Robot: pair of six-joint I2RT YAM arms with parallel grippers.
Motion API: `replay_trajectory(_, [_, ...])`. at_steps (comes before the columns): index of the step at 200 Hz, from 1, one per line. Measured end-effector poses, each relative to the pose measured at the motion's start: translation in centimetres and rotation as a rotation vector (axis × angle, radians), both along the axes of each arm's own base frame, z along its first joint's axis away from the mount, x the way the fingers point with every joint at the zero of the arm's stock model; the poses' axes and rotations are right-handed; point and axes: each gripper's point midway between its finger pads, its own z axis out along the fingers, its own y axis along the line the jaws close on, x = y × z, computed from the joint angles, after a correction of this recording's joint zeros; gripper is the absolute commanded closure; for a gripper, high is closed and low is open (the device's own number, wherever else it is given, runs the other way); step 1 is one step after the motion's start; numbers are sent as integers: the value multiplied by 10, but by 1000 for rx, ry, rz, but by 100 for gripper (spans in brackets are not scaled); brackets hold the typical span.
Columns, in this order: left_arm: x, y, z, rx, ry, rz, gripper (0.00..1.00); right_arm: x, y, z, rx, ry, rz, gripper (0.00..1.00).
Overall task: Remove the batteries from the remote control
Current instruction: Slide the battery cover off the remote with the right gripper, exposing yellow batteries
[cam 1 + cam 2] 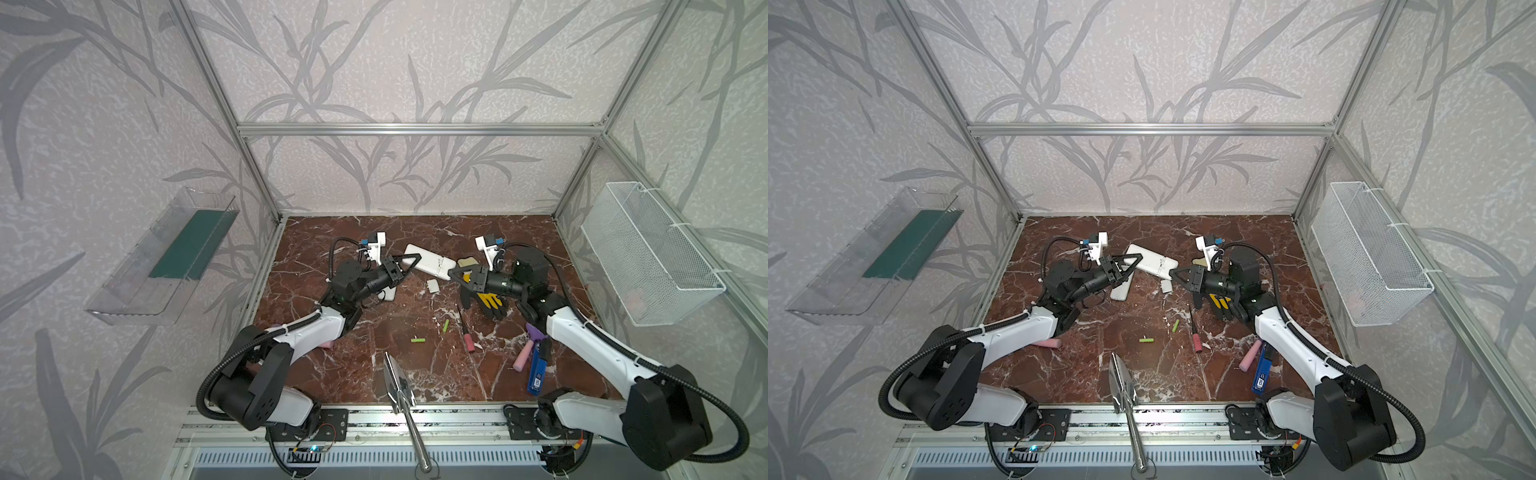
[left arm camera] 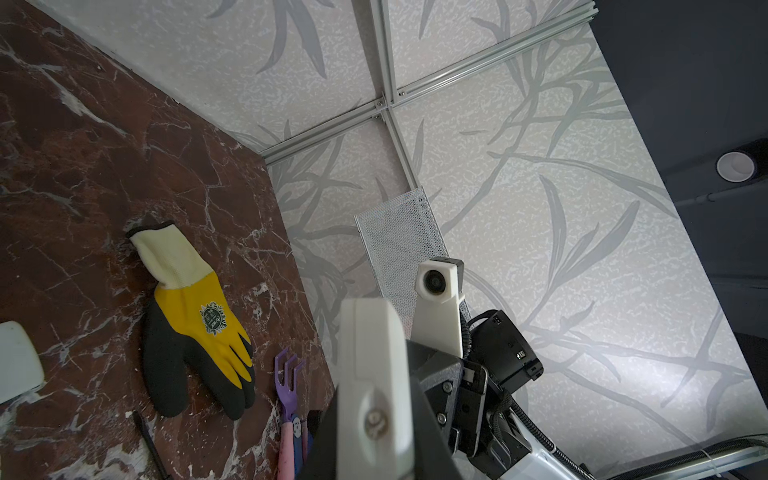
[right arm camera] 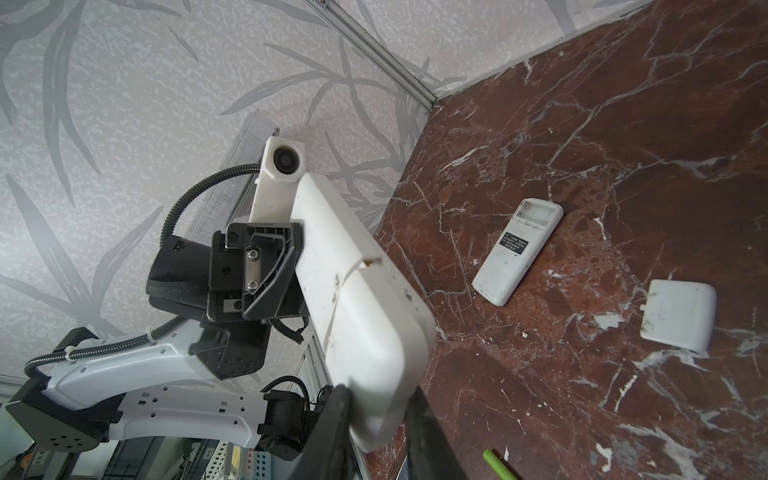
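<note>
Marble table point(image 1: 324, 241), brown with white veins, and over it the big remote point(image 1: 431, 259), a white slab held clear of the surface between the two arms. The left gripper point(image 1: 412, 265) is clenched on one end of it. At the opposite end the right gripper point(image 1: 454, 275) has its black fingers point(image 3: 337, 419) on both sides, still closing to grasp the big remote too. In the right wrist view the slab's back shows a seam across it, with the back cover in place.

Two green batteries point(image 1: 445, 325) lie loose on the marble on the near side of the big remote, toward the arms' bases. One sits not far out from the end the right gripper is closing on. The second battery point(image 1: 417, 340) lies further out, apart from the first. A screwdriver point(image 1: 465, 334) with a pink handle lies just beside the closer battery.

A small remote point(image 3: 515, 253) lies flat on the table close to the big remote, at the end the left gripper holds, with its battery bay uncovered. A loose white cover point(image 3: 677, 316) rests on the marble between the big remote and the batteries. A yellow and black glove point(image 2: 195, 328) lies by the big remote's other end, partly under the right arm.
</note>
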Motion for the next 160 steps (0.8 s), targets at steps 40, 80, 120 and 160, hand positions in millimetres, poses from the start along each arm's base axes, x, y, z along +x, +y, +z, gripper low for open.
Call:
replay_trajectory(40, [2, 0, -2, -1, 7, 8, 100, 1, 0, 3, 11, 0, -5, 80])
replay_trajectory(80, [7, 1, -6, -3, 19, 23, 100, 5, 2, 0, 20, 9, -3, 80])
replay_trajectory(120, [11, 3, -10, -1, 29, 40, 100, 9, 5, -5, 42, 28, -3, 81])
replay_trajectory(160, [16, 4, -17, 5, 45, 58, 100, 10, 6, 0, 64, 13, 4, 89])
